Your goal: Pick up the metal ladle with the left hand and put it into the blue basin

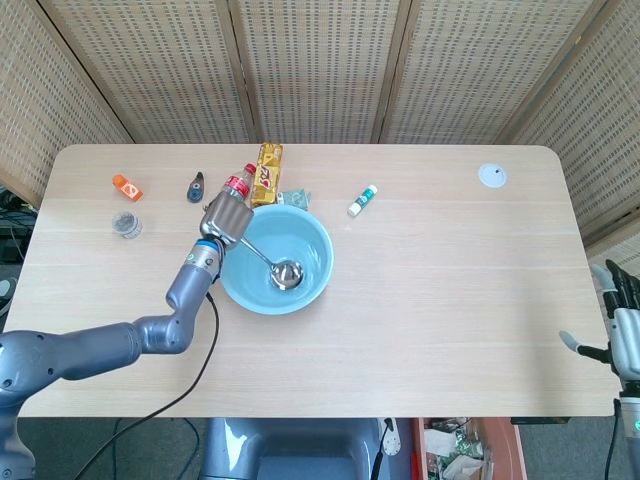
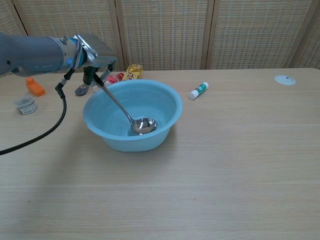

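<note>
The blue basin (image 1: 312,281) (image 2: 170,102) stands left of the table's middle. The metal ladle (image 1: 271,262) (image 2: 123,113) slants down into it, its bowl low against the basin's bottom and its handle rising over the left rim. My left hand (image 1: 226,219) (image 2: 95,52) grips the top of the handle, just above that rim. My right hand (image 1: 622,330) hangs beyond the table's right front corner in the head view, fingers spread and holding nothing; the chest view does not show it.
Behind the basin lie a small bottle (image 1: 238,184), a yellow packet (image 1: 266,171) and a dark small object (image 1: 194,187). An orange item (image 1: 126,186) and a small jar (image 1: 127,224) sit far left. A white tube (image 1: 362,200) and a white disc (image 1: 491,176) lie right.
</note>
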